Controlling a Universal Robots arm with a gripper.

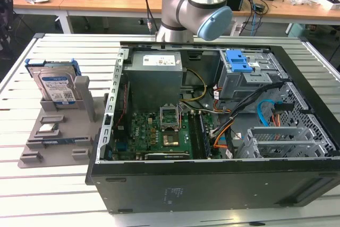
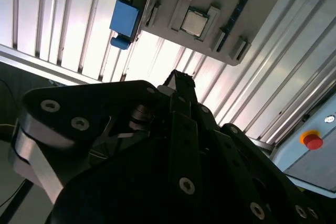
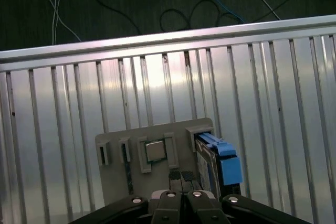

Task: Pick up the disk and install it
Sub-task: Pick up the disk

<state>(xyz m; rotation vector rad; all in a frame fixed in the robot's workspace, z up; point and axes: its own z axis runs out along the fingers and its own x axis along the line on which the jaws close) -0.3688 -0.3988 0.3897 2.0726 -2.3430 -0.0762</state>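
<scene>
Disk [image 1: 56, 86], stood upright in the grey holder [image 1: 37, 150], is judged rigid, weighty and shock-sensitive, best taken by its carrier edges. The gripper [image 3: 181, 175] is pressed together, empty.

Disk [image 1: 54, 84] silver w/ blue frame; tray [image 1: 53, 152] grey.

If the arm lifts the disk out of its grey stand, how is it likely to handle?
The disk is a metal slab, so probably rigid and fairly heavy for its size. It stands on edge in the grey stand, so a sideways push may tip it. Its metal face looks smooth, perhaps slippery; the blue carrier may offer better grip.
</scene>
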